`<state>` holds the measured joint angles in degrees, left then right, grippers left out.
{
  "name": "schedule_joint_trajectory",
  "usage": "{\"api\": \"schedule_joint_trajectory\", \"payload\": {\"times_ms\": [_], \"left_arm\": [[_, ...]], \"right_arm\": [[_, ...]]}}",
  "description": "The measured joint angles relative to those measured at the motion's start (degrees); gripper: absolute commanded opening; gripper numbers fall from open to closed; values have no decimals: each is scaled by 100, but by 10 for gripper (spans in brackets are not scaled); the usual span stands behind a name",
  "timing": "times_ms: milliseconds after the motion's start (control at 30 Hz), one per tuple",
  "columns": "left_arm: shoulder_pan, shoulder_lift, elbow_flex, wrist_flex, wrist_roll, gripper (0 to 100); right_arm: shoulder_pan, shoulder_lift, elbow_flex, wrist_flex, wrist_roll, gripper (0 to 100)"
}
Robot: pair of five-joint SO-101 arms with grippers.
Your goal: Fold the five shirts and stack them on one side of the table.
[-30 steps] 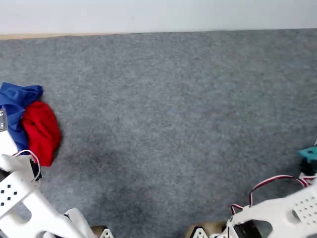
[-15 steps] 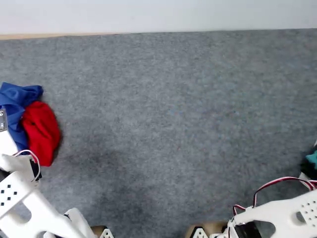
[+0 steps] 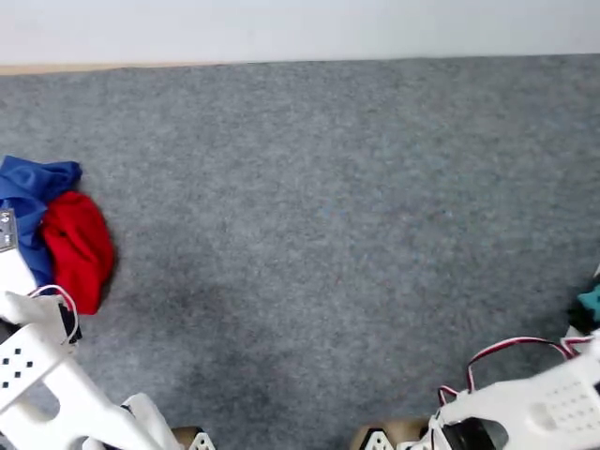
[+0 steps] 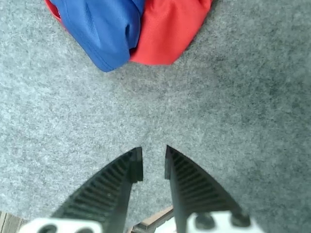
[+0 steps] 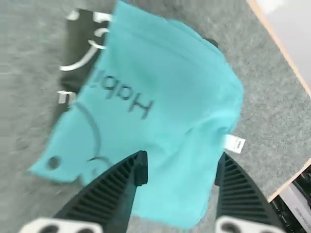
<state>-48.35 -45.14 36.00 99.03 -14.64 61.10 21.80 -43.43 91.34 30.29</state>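
A crumpled blue shirt (image 3: pixel 33 187) and a red shirt (image 3: pixel 80 248) lie together at the table's left edge. They also show in the left wrist view, the blue shirt (image 4: pixel 104 29) beside the red shirt (image 4: pixel 170 26). My left gripper (image 4: pixel 153 162) hovers over bare felt a short way from them, open by a narrow gap with nothing in it. A teal shirt (image 5: pixel 160 111) with dark print lies on a black shirt (image 5: pixel 80 53) near the table's right edge. My right gripper (image 5: pixel 181 167) is partly open just above the teal shirt, holding nothing. A corner of the teal shirt (image 3: pixel 591 300) shows in the high view.
Grey felt (image 3: pixel 328 234) covers the table. The left arm (image 3: pixel 37 366) is at the front left, the right arm (image 3: pixel 534 408) at the front right. The wooden table edge (image 5: pixel 279 43) runs close beside the teal shirt.
The right arm has shifted a little toward the right edge, and less of the teal shirt shows there. The left arm and the blue and red shirts have not moved.
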Motion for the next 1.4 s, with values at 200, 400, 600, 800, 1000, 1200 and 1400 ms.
{"api": "schedule_joint_trajectory", "payload": {"times_ms": [200, 400, 600, 800, 1000, 1200, 1400], "left_arm": [[0, 0, 0, 0, 0, 83], [0, 0, 0, 0, 0, 83], [0, 0, 0, 0, 0, 83], [0, 0, 0, 0, 0, 83], [0, 0, 0, 0, 0, 83], [0, 0, 0, 0, 0, 83], [0, 0, 18, 0, 0, 83]], "right_arm": [[-387, 105, 0, 747, -26, 223], [-510, 1134, 0, 888, -26, 132], [-879, 2127, 0, 888, -26, 130], [-958, 2040, -35, 888, -26, 130], [-967, 1767, -809, 853, -26, 129], [-905, 1776, -967, -185, -44, 129], [-747, 2514, -967, -1811, -44, 129]]}}
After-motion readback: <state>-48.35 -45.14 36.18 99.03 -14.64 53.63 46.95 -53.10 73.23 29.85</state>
